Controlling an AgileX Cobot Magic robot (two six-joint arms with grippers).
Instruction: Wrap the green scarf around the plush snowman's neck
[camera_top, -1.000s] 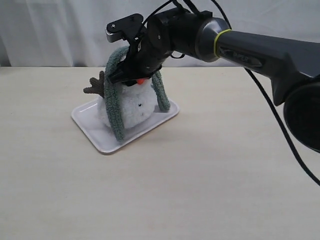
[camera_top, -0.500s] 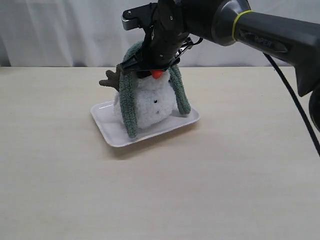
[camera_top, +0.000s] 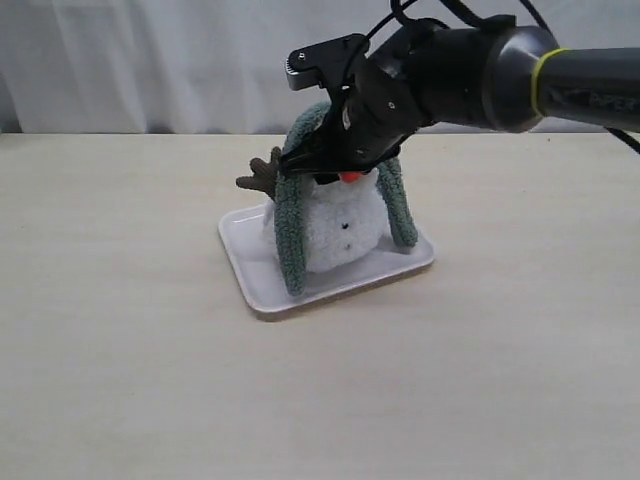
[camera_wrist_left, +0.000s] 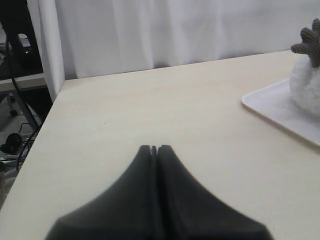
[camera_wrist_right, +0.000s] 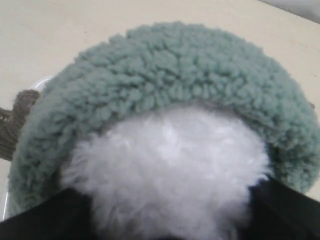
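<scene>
The plush snowman (camera_top: 340, 235) stands on a white tray (camera_top: 245, 265), its orange nose (camera_top: 350, 177) facing the front. The green scarf (camera_top: 291, 240) arches over the back of its head, and both ends hang down the front, one on each side of the body. My right gripper (camera_top: 335, 165) comes down from above and is shut on the snowman's white head (camera_wrist_right: 170, 165); its black fingers (camera_wrist_right: 60, 215) sit on either side of the fluff, with the scarf (camera_wrist_right: 175, 65) curving just behind. The neck crease is hidden. My left gripper (camera_wrist_left: 154, 148) is shut and holds nothing, well away from the tray (camera_wrist_left: 272, 105).
A brown twig arm (camera_top: 262, 175) sticks out from the snowman's left side in the exterior view. The tan table (camera_top: 120, 380) spreads around the tray, with a white curtain (camera_top: 150, 60) behind. The table's edge and cables show in the left wrist view (camera_wrist_left: 20, 140).
The right gripper has moved to the right with the snowman's head in it. The snowman, scarf and tray have slid to the right across the table with it.
</scene>
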